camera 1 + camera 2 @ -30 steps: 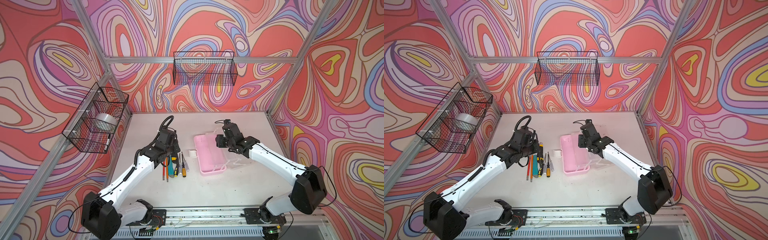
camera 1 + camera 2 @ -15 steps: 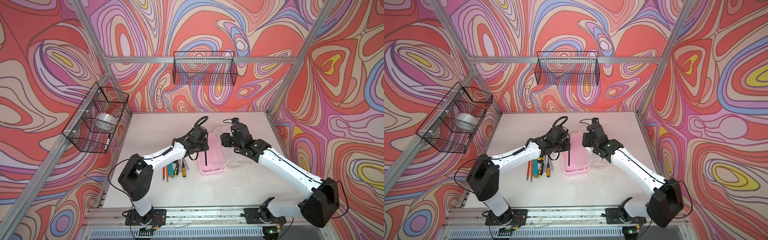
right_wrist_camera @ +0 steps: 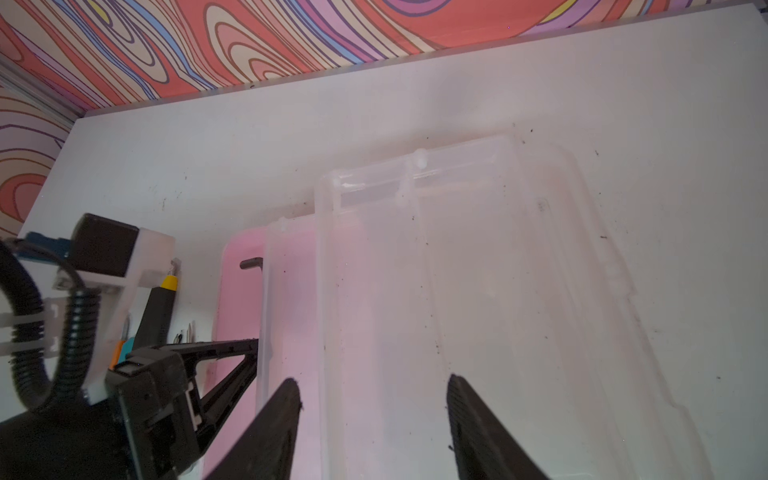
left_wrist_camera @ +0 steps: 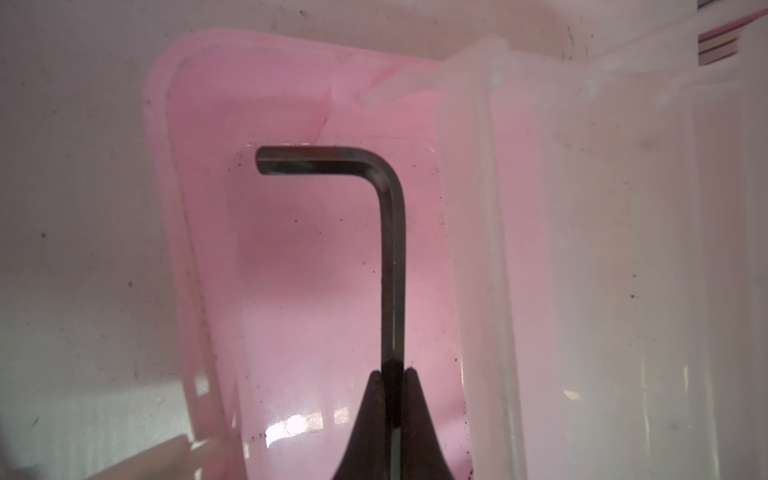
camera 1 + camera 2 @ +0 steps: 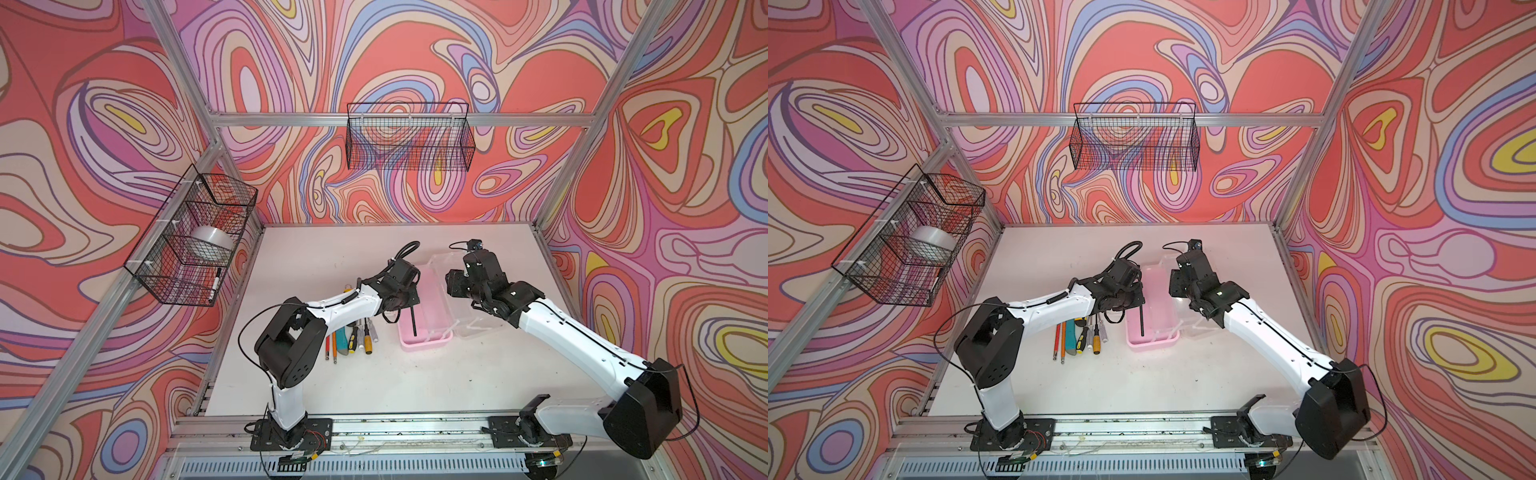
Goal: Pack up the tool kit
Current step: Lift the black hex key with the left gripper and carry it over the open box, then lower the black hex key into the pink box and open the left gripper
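Left gripper (image 4: 392,372) pinches dark L-shaped metal key (image 4: 392,249) over pink plastic case (image 4: 291,332).
Right gripper (image 3: 374,390) spread above clear lid (image 3: 478,249).

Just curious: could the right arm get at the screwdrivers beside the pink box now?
Probably not easily. The left arm lies across the screwdrivers, and the left hand, shut on a hex key, hangs over the pink box in between.

On my feed I see a black wire basket (image 5: 409,137) hanging on the back wall (image 5: 374,50). A second wire basket (image 5: 191,237) on the left wall (image 5: 62,166) holds a silvery tape roll (image 5: 210,245) and a marker (image 5: 215,284), above the white table (image 5: 374,382).
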Tool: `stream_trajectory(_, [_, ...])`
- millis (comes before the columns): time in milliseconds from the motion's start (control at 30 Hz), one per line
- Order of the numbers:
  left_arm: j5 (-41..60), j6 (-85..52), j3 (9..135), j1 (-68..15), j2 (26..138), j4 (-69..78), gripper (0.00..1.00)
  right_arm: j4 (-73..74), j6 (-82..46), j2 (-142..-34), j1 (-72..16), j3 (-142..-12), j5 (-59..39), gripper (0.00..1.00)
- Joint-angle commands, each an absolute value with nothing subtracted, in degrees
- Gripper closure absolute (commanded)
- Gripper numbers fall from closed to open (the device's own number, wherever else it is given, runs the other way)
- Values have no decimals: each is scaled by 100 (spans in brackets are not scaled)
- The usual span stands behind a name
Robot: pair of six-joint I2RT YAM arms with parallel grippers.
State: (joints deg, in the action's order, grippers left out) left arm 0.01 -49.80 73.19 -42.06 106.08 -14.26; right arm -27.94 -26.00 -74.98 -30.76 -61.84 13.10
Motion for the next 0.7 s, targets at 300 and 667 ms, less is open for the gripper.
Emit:
stream_trajectory(300, [-79,-4826,7774,-4201,10791,-1630,81,-3014,-2549,-7228,-3000,-6195,1569,39])
stream_trajectory(667, [-79,-4606,7899,-4123,10709,-1703,68,-3164,-2459,-7116,-2888,-6311,1569,38])
